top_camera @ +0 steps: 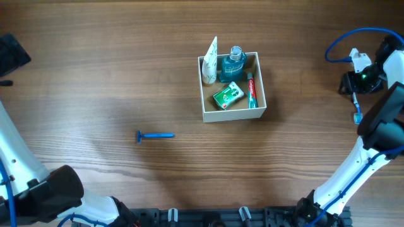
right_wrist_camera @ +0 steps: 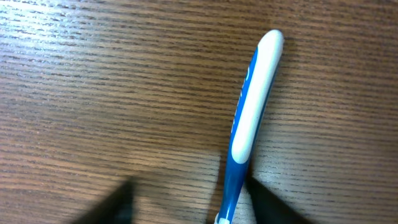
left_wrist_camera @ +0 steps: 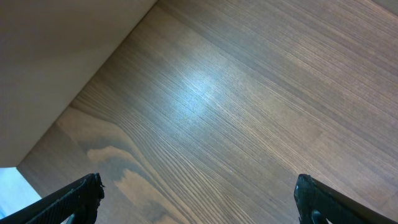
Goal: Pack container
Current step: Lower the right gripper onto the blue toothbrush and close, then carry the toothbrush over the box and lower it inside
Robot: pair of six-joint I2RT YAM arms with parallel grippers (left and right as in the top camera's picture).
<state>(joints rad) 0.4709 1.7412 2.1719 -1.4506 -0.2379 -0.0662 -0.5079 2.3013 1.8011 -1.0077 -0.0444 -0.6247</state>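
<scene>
The container (top_camera: pixel 208 112), a white-walled box with a tan inside, stands right of the table's middle. It holds a white tube (top_camera: pixel 210 62), a blue bottle (top_camera: pixel 233 63), a green box (top_camera: pixel 228 95) and a red toothpaste tube (top_camera: pixel 252 89). A blue and white toothbrush (right_wrist_camera: pixel 252 106) lies on the wood at the far right, also seen as the toothbrush (top_camera: pixel 357 116) from overhead. My right gripper (right_wrist_camera: pixel 189 186) straddles its blue neck; the right finger is close beside it and the blurred left finger stands apart. My left gripper (left_wrist_camera: pixel 199 199) is open over bare wood.
A blue razor (top_camera: pixel 154 135) lies alone on the table left of the middle. A blue cable (top_camera: pixel 338 47) loops by the right arm at the far right edge. The left wrist view shows the table's edge (left_wrist_camera: pixel 99 62) against a pale surface.
</scene>
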